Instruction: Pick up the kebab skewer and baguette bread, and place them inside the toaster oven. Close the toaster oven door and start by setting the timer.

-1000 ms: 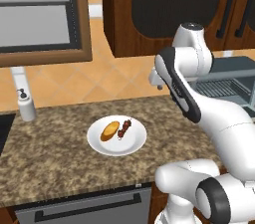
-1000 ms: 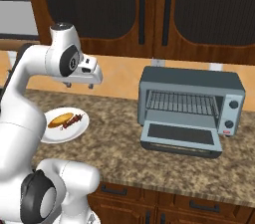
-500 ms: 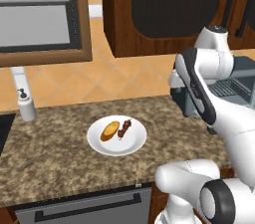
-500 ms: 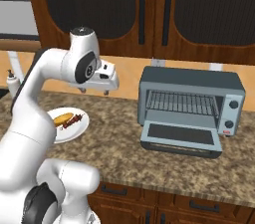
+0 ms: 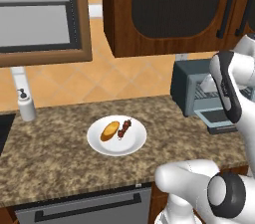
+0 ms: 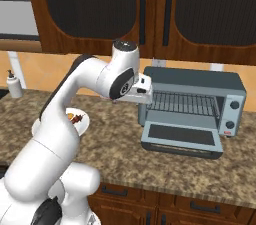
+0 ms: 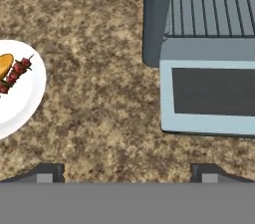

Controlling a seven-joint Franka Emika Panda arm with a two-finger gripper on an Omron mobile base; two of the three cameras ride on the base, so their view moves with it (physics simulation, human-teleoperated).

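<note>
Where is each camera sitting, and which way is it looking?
Left base view: behind the arm's left, looking over the speckled brown counter at the round white plate; white arm at right.
Right base view: behind its right, facing the boxy blue-grey toaster oven; arm at left.
Hand view: looks down past the open gripper at the oven's dropped door.
All three share plate and oven.

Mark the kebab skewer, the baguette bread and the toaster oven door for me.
kebab skewer (image 5: 124,128), left base view, middle chunks.
baguette bread (image 5: 110,131), left base view, crust centre.
toaster oven door (image 6: 182,134), right base view, glass window.
</note>
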